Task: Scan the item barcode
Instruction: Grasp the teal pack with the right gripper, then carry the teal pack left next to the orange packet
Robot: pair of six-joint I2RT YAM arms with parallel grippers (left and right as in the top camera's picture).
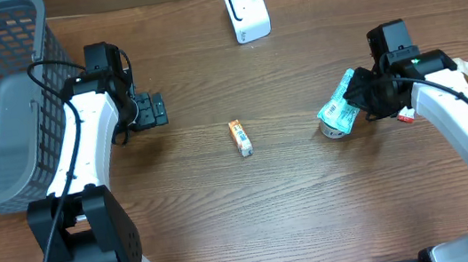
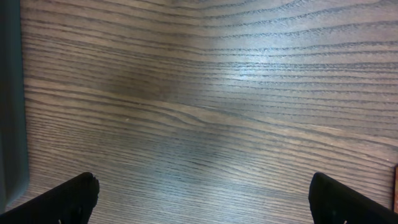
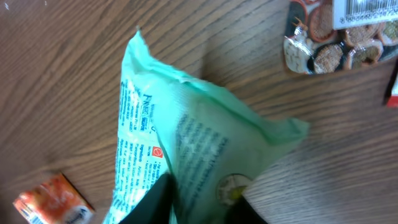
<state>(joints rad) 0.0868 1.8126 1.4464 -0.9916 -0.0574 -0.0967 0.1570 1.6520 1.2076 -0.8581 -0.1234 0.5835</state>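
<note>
The right hand [image 3: 202, 208] is pinching the end of the green bag [image 3: 186, 137] at the bench's [image 1: 253, 209] right side; the soft bag could be slipping out or folding over its barcode; the left hand [image 2: 202, 196] is hanging wide open, holding nothing; open room is waiting toward the scanner [image 1: 246, 10]; only an orange pack [image 1: 240, 137] is lying mid-bench.

The overhead camera looks straight down from high above, taking in the whole surface [image 1: 314, 202]; the left wrist camera faces down at bare wood close beneath the left pincer [image 2: 202, 193], whose tips sit in its lower corners; the right wrist camera is nearer still, the green pouch [image 3: 186, 137] at the right pincer [image 3: 199, 208] filling it; that pouch and the orange packet [image 3: 53, 199] off to the pincer's side also show overhead.
</note>
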